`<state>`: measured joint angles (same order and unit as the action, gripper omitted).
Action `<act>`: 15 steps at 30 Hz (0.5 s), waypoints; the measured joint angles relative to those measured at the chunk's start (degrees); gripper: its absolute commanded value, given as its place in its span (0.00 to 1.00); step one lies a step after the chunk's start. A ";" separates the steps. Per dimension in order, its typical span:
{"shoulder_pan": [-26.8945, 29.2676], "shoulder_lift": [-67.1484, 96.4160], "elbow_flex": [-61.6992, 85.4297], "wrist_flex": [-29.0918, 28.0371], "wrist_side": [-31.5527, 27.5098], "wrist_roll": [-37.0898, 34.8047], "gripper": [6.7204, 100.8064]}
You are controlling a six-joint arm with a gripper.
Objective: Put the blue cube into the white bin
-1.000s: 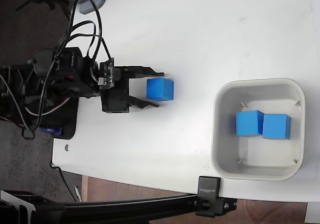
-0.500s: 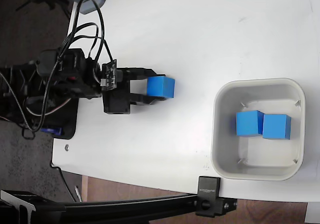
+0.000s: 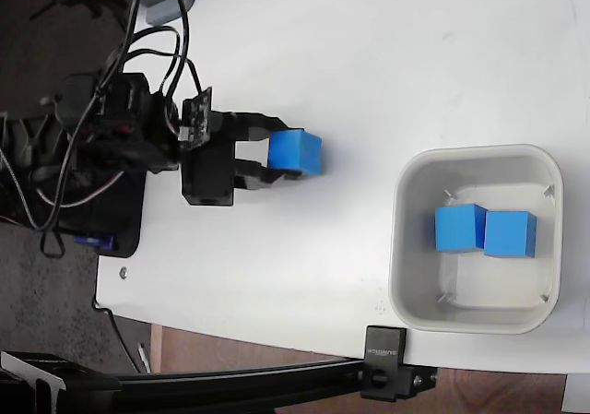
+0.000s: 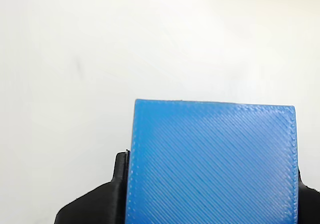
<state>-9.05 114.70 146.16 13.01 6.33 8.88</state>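
Fixed view: the claw (image 3: 277,156) is clamped on the blue cube (image 3: 296,152) near the surface's (image 3: 369,54) left edge, about midway along it. The white bin (image 3: 398,239) sits well apart, toward the lower right corner, with two other blue cubes (image 3: 484,230) touching side by side inside.

Wrist view: the blue cube (image 4: 212,164) fills the lower frame, a black finger (image 4: 107,199) pressed against its left side, white surface (image 4: 100,44) behind.
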 measured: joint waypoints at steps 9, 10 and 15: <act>12.83 -14.50 -27.33 5.01 -11.69 -8.26 0.42; 13.89 -17.23 -30.94 5.54 -12.74 -8.96 0.42; 19.25 -27.86 -43.95 6.06 -16.35 -11.25 0.43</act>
<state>10.20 86.84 102.22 19.07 -10.02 -2.37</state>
